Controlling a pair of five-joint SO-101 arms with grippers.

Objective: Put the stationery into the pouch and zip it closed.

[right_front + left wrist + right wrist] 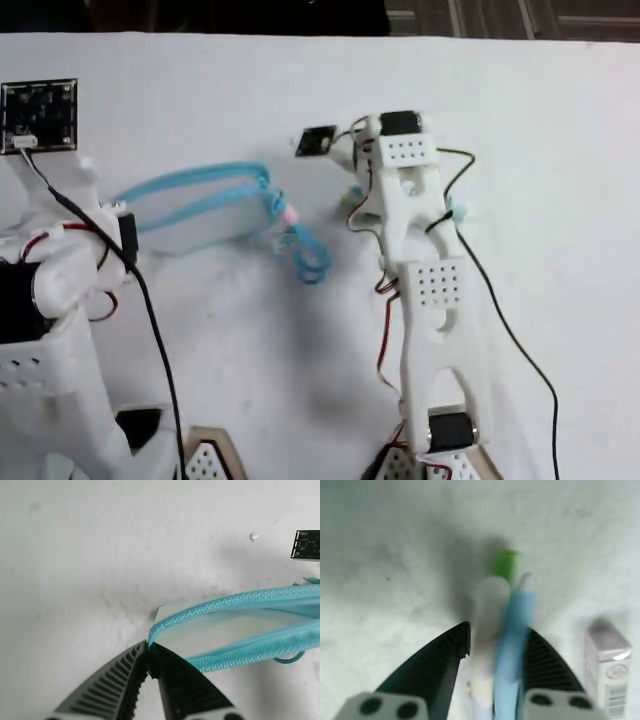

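Pinching one end of the translucent blue-zippered pouch (pixel 230 630), left of the tabletop's centre, with our left gripper (pixel 148 662), we should hold its mouth wide while our right gripper (pixel 495 645), clamped on blue and white pens (pixel 515 625), aims inside.

A white, faintly mottled table surface (pixel 200 90) stretches across the scene and carries soft grey shadows. Beyond its far edge lies a dark strip of room (pixel 200 15), with a brownish panelled surface (pixel 500 18) towards 1 end.
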